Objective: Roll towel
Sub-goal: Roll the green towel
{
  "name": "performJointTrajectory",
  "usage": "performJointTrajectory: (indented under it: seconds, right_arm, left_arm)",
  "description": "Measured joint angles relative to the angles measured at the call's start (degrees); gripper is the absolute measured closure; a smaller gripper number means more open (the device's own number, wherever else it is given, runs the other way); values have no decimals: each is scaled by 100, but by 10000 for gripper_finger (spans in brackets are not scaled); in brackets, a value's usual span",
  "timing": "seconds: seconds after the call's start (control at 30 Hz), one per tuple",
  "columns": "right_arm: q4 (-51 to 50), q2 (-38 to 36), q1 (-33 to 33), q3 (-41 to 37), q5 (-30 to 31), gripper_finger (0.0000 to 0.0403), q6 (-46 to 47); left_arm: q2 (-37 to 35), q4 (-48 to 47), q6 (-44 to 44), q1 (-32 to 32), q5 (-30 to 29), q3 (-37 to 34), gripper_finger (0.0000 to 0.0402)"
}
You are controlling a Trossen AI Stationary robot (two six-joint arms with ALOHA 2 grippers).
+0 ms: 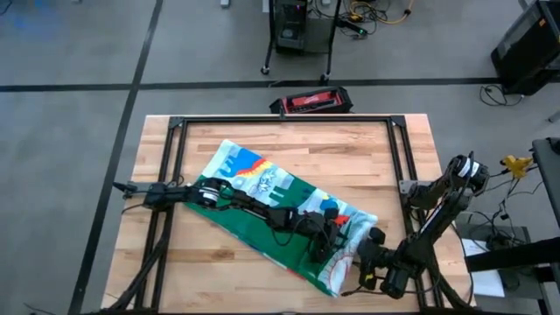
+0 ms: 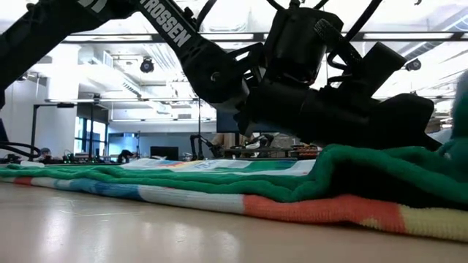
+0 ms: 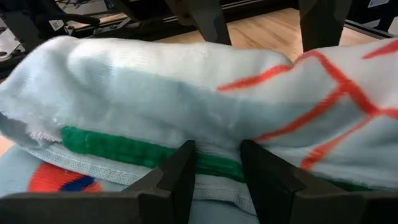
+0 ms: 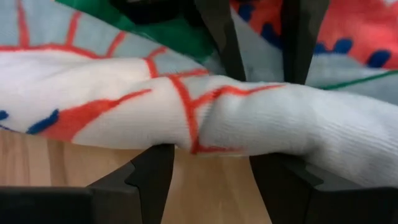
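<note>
towel (image 1: 262, 188): lies diagonally on table (image 1: 289, 140), near end bunched into a fold
left gripper (image 3: 216, 163): jaws part-closed, at green-edged fold
right gripper (image 4: 211, 163): jaws part-closed just short of towel's rolled edge

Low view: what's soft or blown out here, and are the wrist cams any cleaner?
Low view: bare table in the foreground is blurred with sheen, ceiling lights glare behind the silhouetted arms. Left wrist view: towel weave reads sharp. Right wrist view: towel fold sharp, lit evenly.
</note>
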Motion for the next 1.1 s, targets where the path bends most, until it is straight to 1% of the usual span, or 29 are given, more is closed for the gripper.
performJointTrajectory:
  seconds: [0.23,0.37,0.53,0.6,0.67,0.83,1.0,1.1]
  right_arm:
    - [17,13,-138,37,-14,209,-137]
    - [85,13,-149,39,-380,207,-50]
    - [58,-3,-174,46,-462,209,-122]
    - [-150,-77,-199,95,-773,213,-177]
    - [-553,-103,-160,224,-944,217,15]
    - [-1658,-105,148,550,-964,219,606]
    - [-2070,-103,396,494,-1013,215,1292]
    - [-2163,-101,479,380,-1047,204,1473]
  left_arm:
    - [0,-4,0,-2,-7,-4,283]
    - [0,-2,0,-2,-5,-4,283]
    - [0,0,-1,-2,-7,-4,283]
    - [0,2,-13,-2,-12,-4,283]
    - [0,2,-21,-2,-20,-4,283]
    - [0,2,-40,-2,-22,-4,283]
    - [0,2,-43,-2,-22,-4,283]
    - [0,2,-44,-2,-21,-4,283]
